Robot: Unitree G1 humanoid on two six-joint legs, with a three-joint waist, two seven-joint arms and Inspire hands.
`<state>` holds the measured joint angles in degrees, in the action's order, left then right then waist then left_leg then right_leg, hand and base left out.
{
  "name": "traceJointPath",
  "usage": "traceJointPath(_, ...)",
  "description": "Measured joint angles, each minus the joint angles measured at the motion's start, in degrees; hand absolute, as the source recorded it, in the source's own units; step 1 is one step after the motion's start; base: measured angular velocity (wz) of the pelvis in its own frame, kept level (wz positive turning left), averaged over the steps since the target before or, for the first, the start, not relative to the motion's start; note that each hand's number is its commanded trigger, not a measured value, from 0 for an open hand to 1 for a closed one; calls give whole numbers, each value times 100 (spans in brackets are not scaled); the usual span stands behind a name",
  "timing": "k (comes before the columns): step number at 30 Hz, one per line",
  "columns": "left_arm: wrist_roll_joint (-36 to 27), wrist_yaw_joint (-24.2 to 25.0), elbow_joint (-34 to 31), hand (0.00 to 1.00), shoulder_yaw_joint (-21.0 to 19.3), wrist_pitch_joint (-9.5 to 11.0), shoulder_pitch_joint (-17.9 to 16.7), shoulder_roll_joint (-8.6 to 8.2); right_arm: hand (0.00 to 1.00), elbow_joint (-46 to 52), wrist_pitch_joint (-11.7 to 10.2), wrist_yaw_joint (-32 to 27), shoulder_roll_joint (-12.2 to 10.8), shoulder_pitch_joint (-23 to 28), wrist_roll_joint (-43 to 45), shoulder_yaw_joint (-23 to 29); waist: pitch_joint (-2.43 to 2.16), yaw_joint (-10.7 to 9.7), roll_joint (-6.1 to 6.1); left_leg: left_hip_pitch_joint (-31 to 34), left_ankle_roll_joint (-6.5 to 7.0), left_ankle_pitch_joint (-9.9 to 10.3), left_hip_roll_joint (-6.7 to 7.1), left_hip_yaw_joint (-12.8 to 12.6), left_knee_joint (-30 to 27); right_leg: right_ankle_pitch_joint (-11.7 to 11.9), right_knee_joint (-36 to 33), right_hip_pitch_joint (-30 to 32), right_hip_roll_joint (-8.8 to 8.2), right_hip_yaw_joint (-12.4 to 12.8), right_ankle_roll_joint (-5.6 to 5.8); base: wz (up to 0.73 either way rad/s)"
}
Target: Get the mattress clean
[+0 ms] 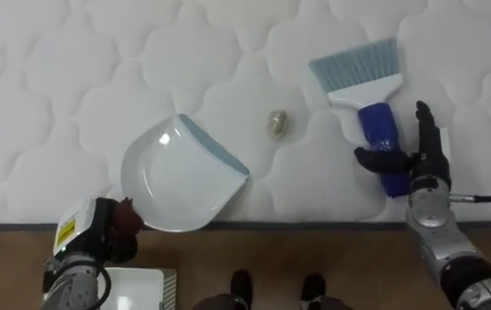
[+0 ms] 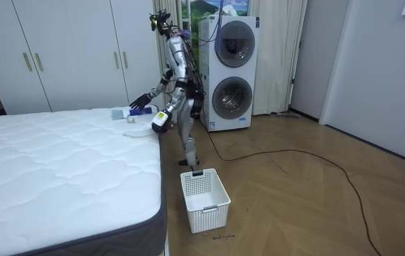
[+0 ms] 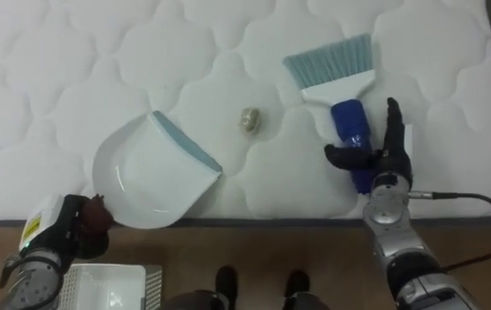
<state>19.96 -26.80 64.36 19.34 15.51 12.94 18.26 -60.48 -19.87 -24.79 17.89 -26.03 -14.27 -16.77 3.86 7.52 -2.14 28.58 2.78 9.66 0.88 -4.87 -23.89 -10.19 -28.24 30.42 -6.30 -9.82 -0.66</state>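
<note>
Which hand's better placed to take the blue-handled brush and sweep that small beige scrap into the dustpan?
Right. The right hand sits at the blue-handled brush, thumb across the handle, fingers straight. The left hand is busy gripping the white dustpan, whose open edge faces the small beige scrap.

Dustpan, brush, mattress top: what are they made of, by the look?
The dustpan: likely hard plastic, white, glossy sheen; blue-grey lip maybe rubber. The brush: smooth blue-and-white plastic body, fine pale-blue bristles, probably synthetic. The mattress: white quilted fabric, matte, with stitched puffy cells.
</note>
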Motion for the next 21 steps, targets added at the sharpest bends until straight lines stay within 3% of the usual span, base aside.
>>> traceJointPath(7, -15, 25, -6, 100, 4, -8, -3, -87, 0, 0, 0, 102, -4, -23, 257, -10, 59, 67, 94, 6, 1, -5, 49, 38, 20, -59, -42, 3, -64, -55, -10, 5)
traceJointPath(21, -18, -5, -20, 100, 87, 2, 49, -73, 0, -594, 6, 204, -2, -212, 150, -240, 55, 71, 125, 92, 20, -26, 66, 125, -37, -47, -7, -18, -71, -154, 20, 4)
